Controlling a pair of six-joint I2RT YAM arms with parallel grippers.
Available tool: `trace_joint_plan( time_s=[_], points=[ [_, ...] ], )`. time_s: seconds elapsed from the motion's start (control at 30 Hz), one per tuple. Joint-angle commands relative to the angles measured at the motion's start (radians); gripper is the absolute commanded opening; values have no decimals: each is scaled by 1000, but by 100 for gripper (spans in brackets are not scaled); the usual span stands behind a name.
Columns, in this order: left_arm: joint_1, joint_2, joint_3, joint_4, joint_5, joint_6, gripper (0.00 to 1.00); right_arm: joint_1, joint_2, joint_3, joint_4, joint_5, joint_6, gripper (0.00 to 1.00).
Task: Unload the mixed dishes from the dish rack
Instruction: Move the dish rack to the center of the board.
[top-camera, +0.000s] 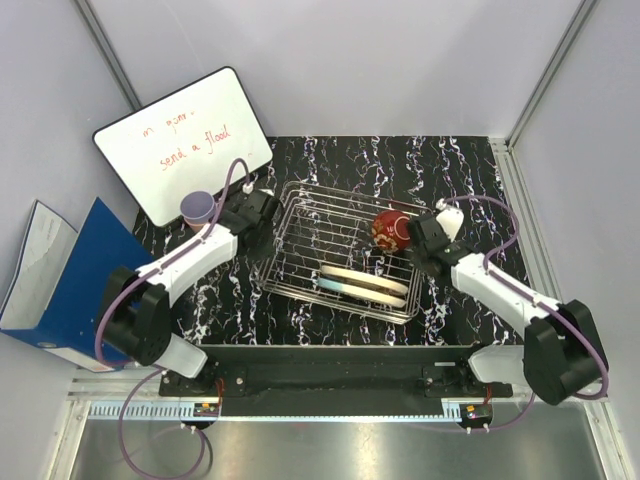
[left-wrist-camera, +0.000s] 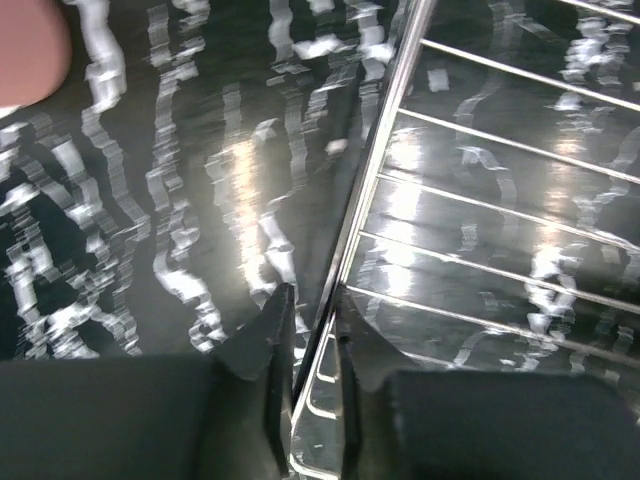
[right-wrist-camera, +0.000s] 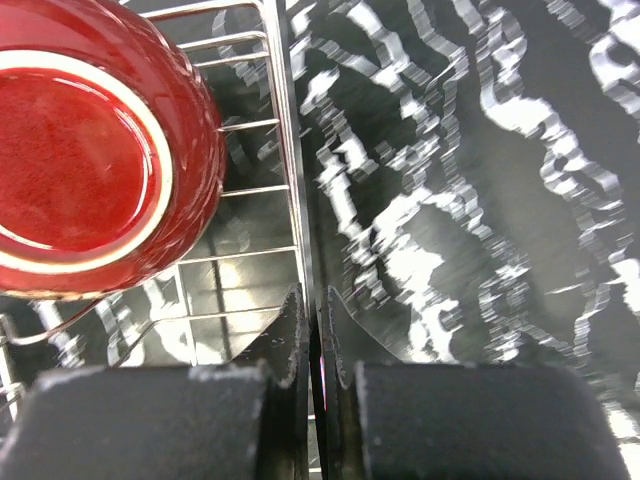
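White arms (top-camera: 195, 255), black joints (top-camera: 150, 320), purple cables (top-camera: 227, 182)

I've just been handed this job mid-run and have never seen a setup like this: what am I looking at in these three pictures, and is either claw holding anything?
These are two robot arms bolted at the near edge of a black marbled table. The wide picture comes from a fixed camera above and behind them; the other two come from a camera on each wrist, looking past its own fingers. On the table stands a wire dish rack holding a red bowl and two plates. A lavender cup stands outside it, near a whiteboard. The left gripper is closed on the rack's left rim wire, the right gripper on its right rim; neither holds a dish. The pink shape in the left wrist view's corner is too cropped to identify.
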Motion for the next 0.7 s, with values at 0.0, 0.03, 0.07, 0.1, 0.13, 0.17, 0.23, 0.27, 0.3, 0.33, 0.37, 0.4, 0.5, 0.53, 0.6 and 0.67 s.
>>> trace_joint_plan(
  time_s=[0.0,0.03,0.07,0.1,0.13,0.17,0.23,0.27,0.3,0.33,0.37,0.4,0.5,0.53,0.6,0.67],
  points=[
    [-25,111,95,42,123,-64,5,-112,101,137,33,2,38,0],
    [-25,129,112,42,128,-65,3,-124,154,166,33,-3,10,0],
    [-25,164,127,42,134,-68,2,-153,183,227,32,-9,-4,0],
    [-25,181,145,42,141,-70,1,-164,240,256,30,-16,-17,0],
    [-25,197,174,42,143,-72,0,-181,266,284,27,-26,-36,0],
    [-24,224,191,44,145,-75,0,-205,295,334,28,-39,-47,0],
    [-20,252,236,44,157,-78,0,-228,371,387,27,-78,-71,0],
    [-19,278,250,47,158,-82,0,-235,395,439,25,-88,-82,0],
    [-16,295,265,47,164,-84,0,-250,444,469,16,-95,-91,0],
    [-11,310,299,47,175,-87,0,-256,469,500,12,-101,-105,0],
    [-2,339,314,45,183,-98,0,-265,492,564,7,-111,-114,0],
    [1,355,334,47,190,-102,0,-273,542,598,-5,-122,-123,0],
    [18,418,402,47,209,-111,0,-281,639,736,-48,-139,-159,0],
    [22,433,414,47,217,-116,0,-284,662,794,-53,-148,-171,0],
    [38,470,452,50,229,-122,0,-287,722,850,-74,-164,-176,0],
    [53,502,487,50,232,-119,0,-287,756,914,-88,-168,-177,0]
  ],
)
